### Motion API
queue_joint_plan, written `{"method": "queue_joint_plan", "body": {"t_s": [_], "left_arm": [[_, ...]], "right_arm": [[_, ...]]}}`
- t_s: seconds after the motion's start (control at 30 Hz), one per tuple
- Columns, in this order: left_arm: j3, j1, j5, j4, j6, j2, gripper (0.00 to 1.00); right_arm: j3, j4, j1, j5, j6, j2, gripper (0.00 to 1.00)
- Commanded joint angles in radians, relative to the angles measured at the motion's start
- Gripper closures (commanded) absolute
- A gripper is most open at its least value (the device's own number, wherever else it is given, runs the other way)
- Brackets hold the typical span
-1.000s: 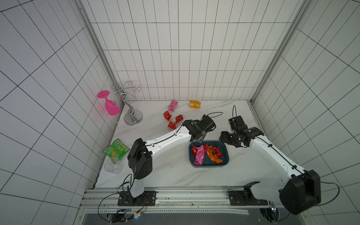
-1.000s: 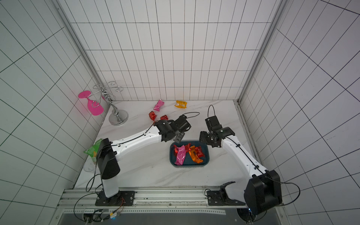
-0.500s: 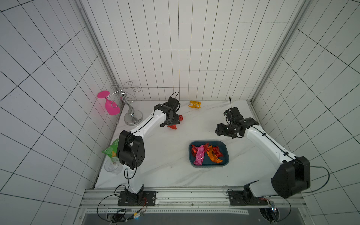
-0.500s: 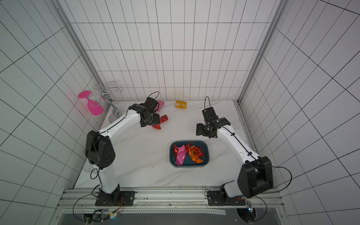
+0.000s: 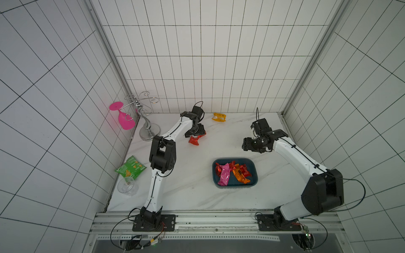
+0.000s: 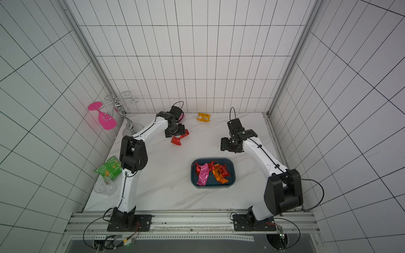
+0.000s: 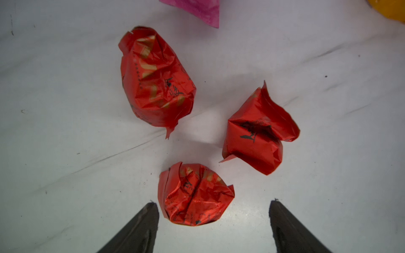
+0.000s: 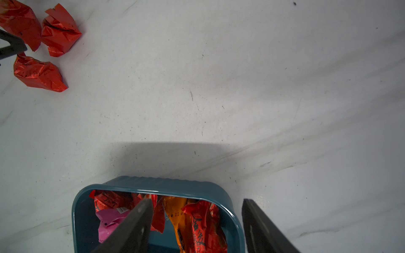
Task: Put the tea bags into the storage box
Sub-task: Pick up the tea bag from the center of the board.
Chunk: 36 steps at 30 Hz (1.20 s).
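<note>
Beyond the storage box [image 5: 234, 185], toward the back wall, the left hand [image 7: 213, 219] hangs low over three red tea bags [image 7: 156, 76] lying loose on the worktop [image 5: 192, 197], its two fingers [image 7: 140, 227] spread wide and holding nothing. The nearest red sachet [image 7: 195, 195] sits just ahead of the gap between them, slightly off toward one finger. The right hand [image 8: 197, 223] hovers above the far rim of the box, also spread and empty. Inside the box lie several red sachets, a pink one [image 5: 224, 175] and an orange one [image 5: 240, 176]. A yellow sachet [image 5: 218, 117] rests near the back wall, farther from the box than the red cluster, and another pink one [image 6: 181, 117] peeks out behind the left wrist.

My guess is that the main risk lies in the crowding: the three red bags sit near each other, so a finger coming down could land on a crinkled edge and flick a neighbour away, or the foil could slip out of a shallow pinch. Since the nearest bag is off-centre, closing might just push it aside.

Between the cluster and the box the worktop lies bare, giving an open carry path. The right arm hovering beside the box could crowd a drop from that side
</note>
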Motion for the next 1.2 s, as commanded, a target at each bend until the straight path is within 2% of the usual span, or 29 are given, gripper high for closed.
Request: {"method": "queue_joint_plan", "body": {"t_s": [0.0, 0.53, 0.63, 0.7, 0.8, 0.97, 1.17], "left_arm": [[0.021, 0.010, -0.039, -0.041, 0.041, 0.024, 0.17], [-0.088, 0.012, -0.012, -0.002, 0.044, 0.067, 0.23], [-0.081, 0.012, -0.003, 0.005, 0.044, 0.071, 0.33], [-0.081, 0.011, 0.003, 0.010, 0.045, 0.068, 0.47], [-0.081, 0.013, 0.005, 0.013, 0.050, 0.063, 0.60], [-0.095, 0.012, 0.014, 0.011, 0.048, 0.028, 0.64], [-0.187, -0.004, 0.016, 0.019, 0.041, -0.109, 0.64]], "right_arm": [[0.049, -0.017, -0.017, -0.005, -0.022, 0.009, 0.31], [0.049, -0.018, -0.042, -0.013, -0.021, 0.021, 0.31], [0.047, -0.019, -0.044, -0.012, -0.019, 0.017, 0.31], [0.046, -0.023, -0.045, -0.010, -0.019, 0.017, 0.31], [0.046, -0.027, -0.047, -0.008, -0.021, 0.011, 0.31], [0.048, -0.028, -0.050, -0.010, -0.021, 0.002, 0.31], [0.048, -0.028, -0.050, -0.045, -0.009, -0.005, 0.31]]}}
